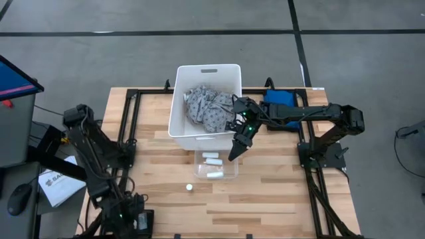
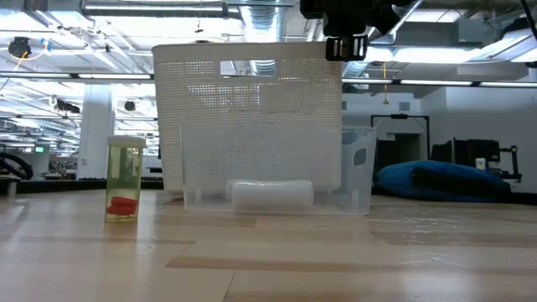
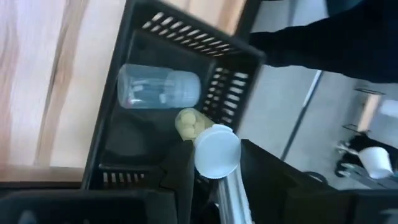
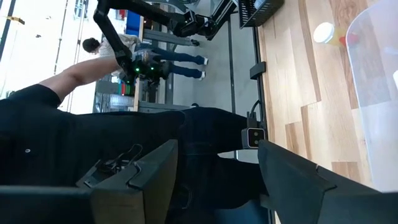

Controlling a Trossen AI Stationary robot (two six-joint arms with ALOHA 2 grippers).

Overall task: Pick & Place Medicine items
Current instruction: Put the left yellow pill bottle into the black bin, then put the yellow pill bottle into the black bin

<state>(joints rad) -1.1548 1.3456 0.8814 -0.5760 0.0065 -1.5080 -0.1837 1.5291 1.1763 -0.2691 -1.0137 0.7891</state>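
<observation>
Three short white cylinders lie in a small clear tub that stands just near of the white bin; the low view shows one white cylinder inside it. A small white-capped vial stands upright on the table, and the vial is clear yellowish with red pieces inside. My right gripper hangs open above the tub's right edge, and the right gripper holds nothing. My left arm is folded at the near left corner.
Grey patterned cloth fills the white bin. A blue pouch lies right of it under my right arm. A black tray by my left wrist holds a clear vial. A person stands at the near side of the table. Bare wood lies near and right.
</observation>
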